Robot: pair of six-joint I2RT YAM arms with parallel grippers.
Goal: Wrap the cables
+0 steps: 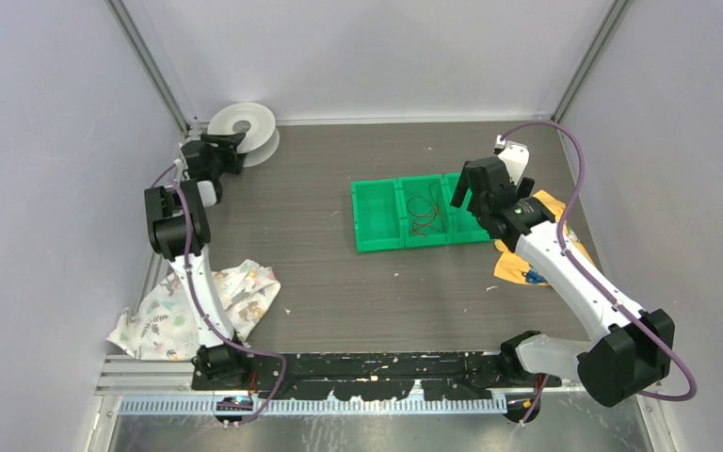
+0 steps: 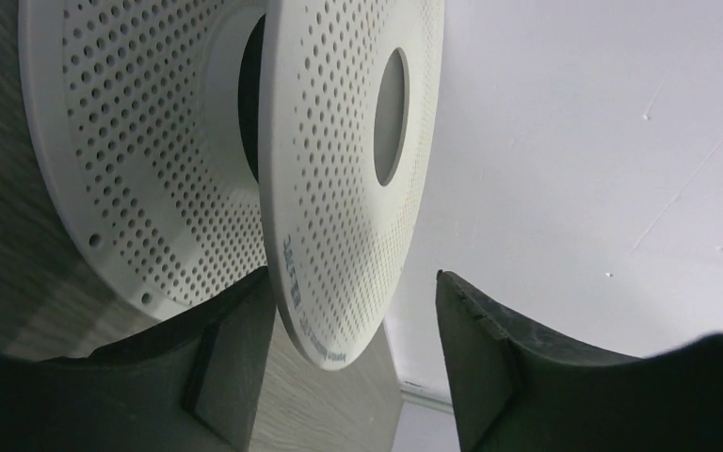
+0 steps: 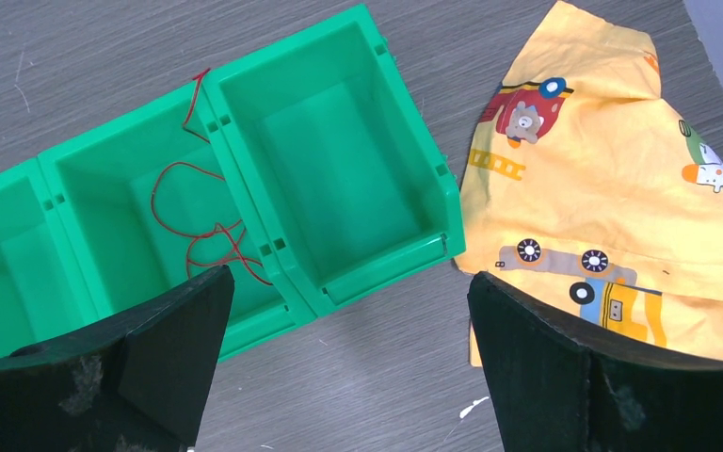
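Now our right gripper (image 3: 346, 282) hovers, jaws wide apart, nearer the cables (image 3: 202, 229), loose red loops in the middle green bin (image 3: 118, 132) just to its left; our left gripper (image 2: 348, 282) holds its jaws apart astride the white spool (image 2: 339, 188).

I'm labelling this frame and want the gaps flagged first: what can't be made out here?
cables: right wrist view, lower loops run behind a right gripper finger; top view, too thin to count strands.
spool: left wrist view, cut by the top edge; contact with the left gripper unclear.
green bins: right wrist view, leftmost one cut by the edge.
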